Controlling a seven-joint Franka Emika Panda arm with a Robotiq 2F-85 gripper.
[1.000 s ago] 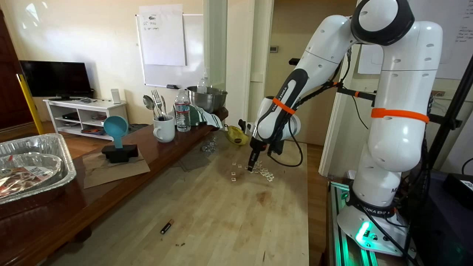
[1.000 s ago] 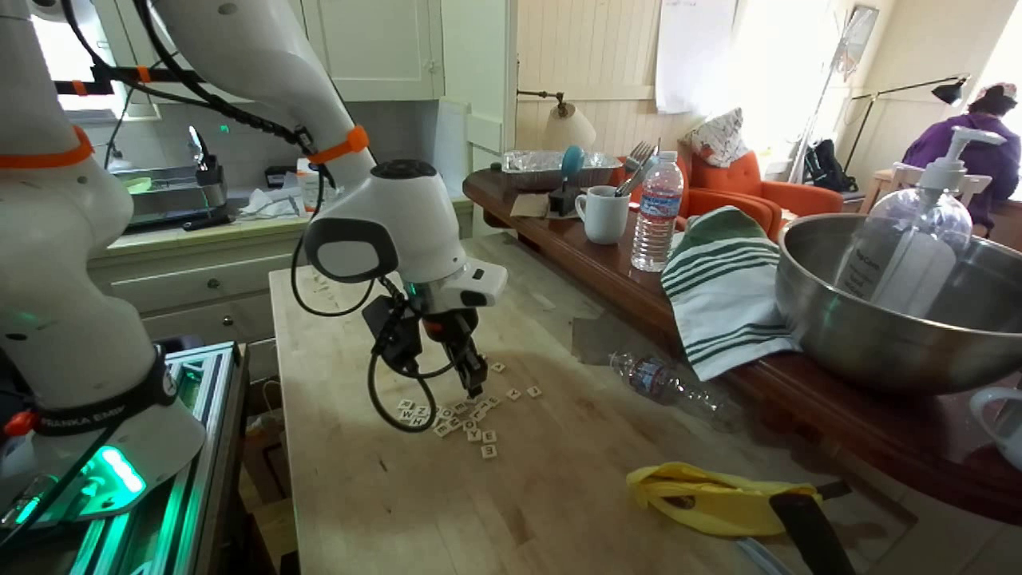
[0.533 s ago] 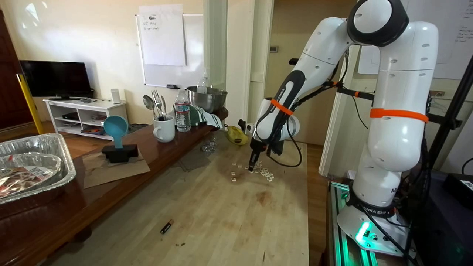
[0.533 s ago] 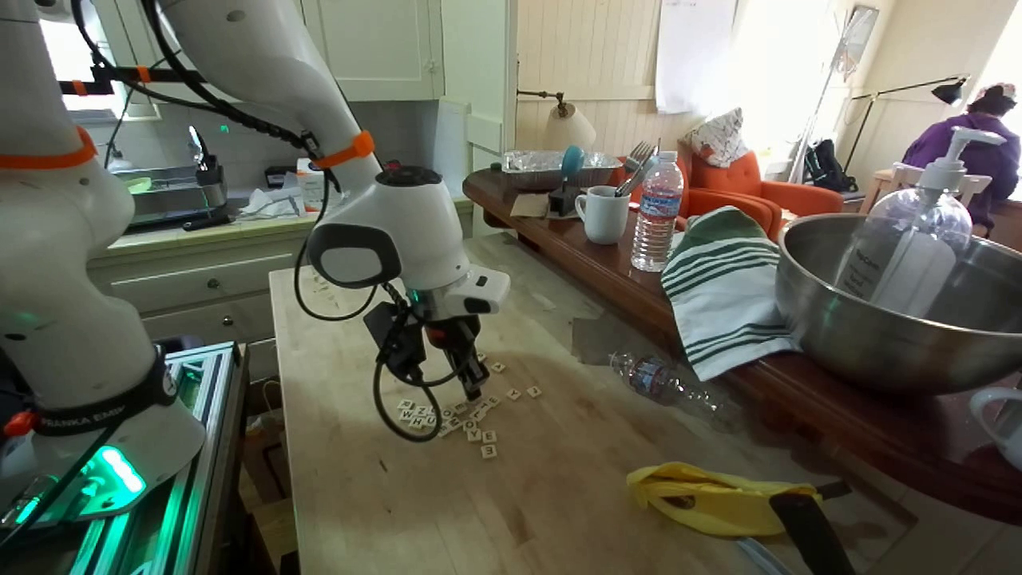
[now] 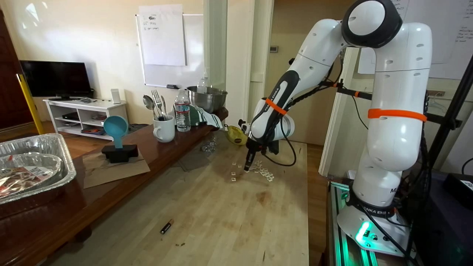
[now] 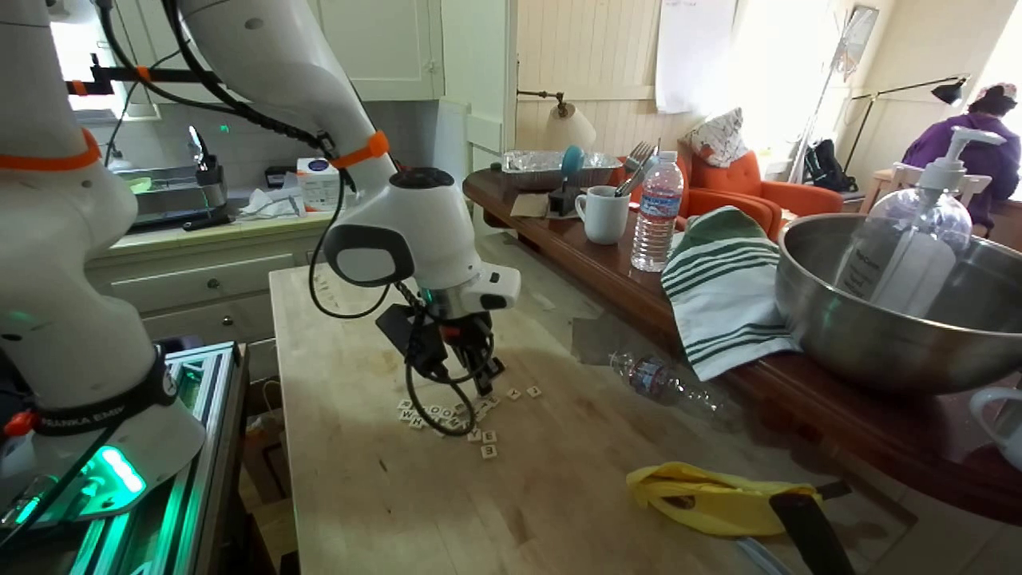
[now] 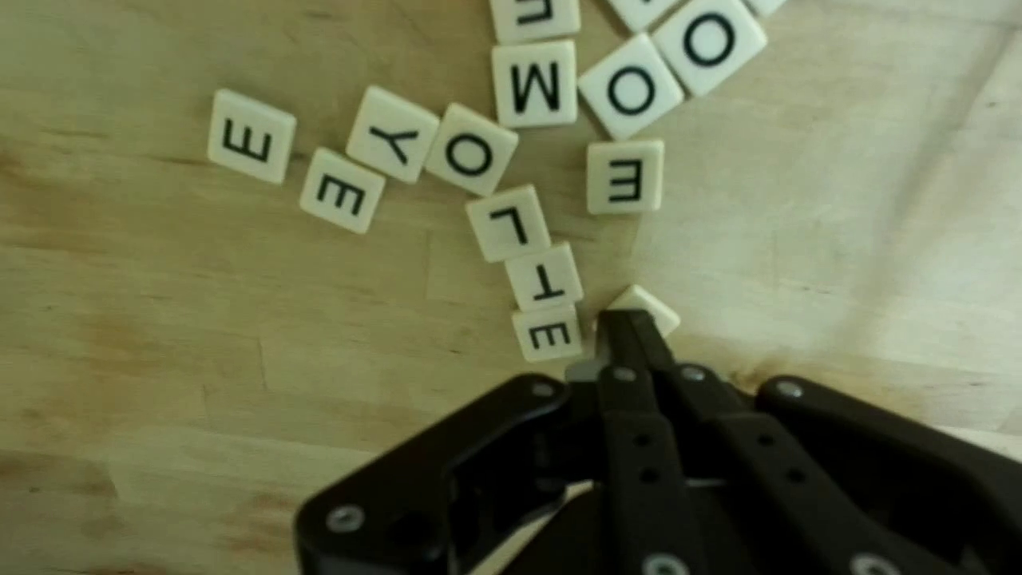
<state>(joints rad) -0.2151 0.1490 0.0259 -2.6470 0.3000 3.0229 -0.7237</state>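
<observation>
A: Gripper (image 7: 631, 323)?

B: Fingers (image 7: 629, 355) together, side by side in the wrist view.

A: Nearest thing?

B: A tile (image 7: 654, 305), partly behind the tips. Its letter is covered; whether the tips touch it, I can't tell. The pale patch (image 7: 584, 370) beside the fingers is too blurred to name.

A: Other tiles (image 7: 549, 333)?

B: E, T and L touch in a string just beside the tips; O, Y and two more Es trail off beyond. Upper ones run out of the wrist view, one letter sliced by the border. In an exterior view, a cable loop (image 6: 452, 434) crosses the cluster and masks several.

A: Where on the tabletop (image 5: 207, 214)?

B: Nearer the edge by the arm base (image 5: 349, 221), in both exterior views.

A: Rest?

B: Battery (image 5: 166, 226) toward the edge along the counter (image 5: 66, 214). Clear bottle (image 6: 655, 378) on its side near that edge, outline hard to read. Yellow bundle (image 6: 718, 503) near the corner there, one end overlapped by a dark bar (image 6: 810, 531) that runs off the lower border.
</observation>
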